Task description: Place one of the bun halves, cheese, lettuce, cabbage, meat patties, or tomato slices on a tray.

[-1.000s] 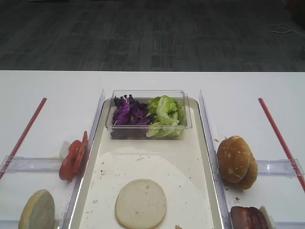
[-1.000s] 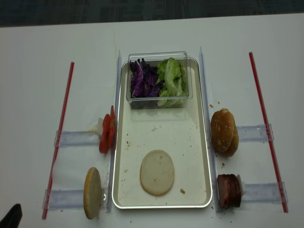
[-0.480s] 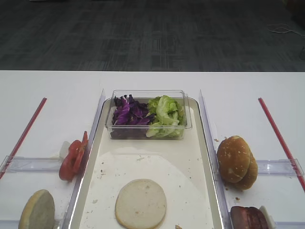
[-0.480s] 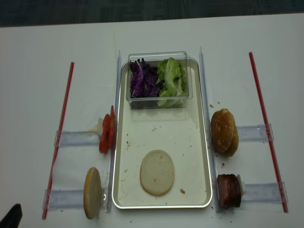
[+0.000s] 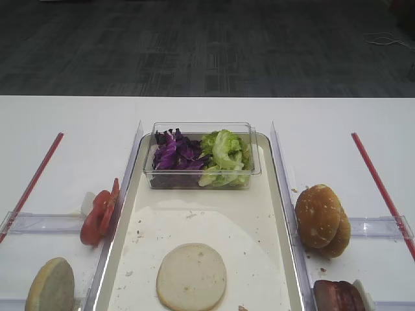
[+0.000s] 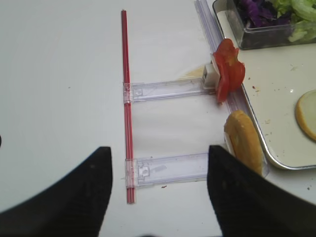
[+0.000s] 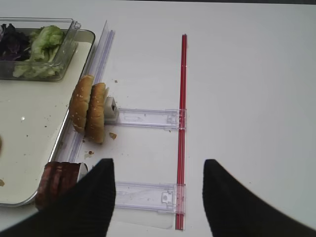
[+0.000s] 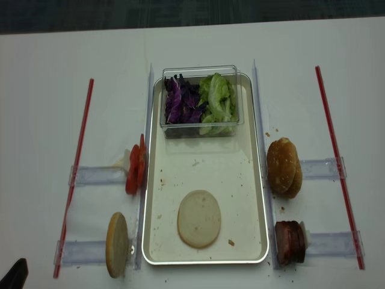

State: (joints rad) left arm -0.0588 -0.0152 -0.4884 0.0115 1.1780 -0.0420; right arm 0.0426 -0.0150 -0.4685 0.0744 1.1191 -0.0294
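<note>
On the tray [image 8: 155,241] one bun half [image 8: 199,218] lies flat; another stands beside the left gripper [image 6: 159,163], jaws spread, empty (right gripper [image 7: 159,170] likewise); soft, light, crushable; pinch gently across its faces.

Even, bright overhead light, soft shadows; white worktop [image 8: 48,120] nearly blown out; near wrist-view fingers [image 7: 89,202] blurred, possibly defocus.

Cabbage [image 8: 178,100] purple, lettuce [image 8: 218,99] light green, tomato slices [image 8: 135,172] red, tray [image 8: 207,165] cream, crumb-speckled
</note>
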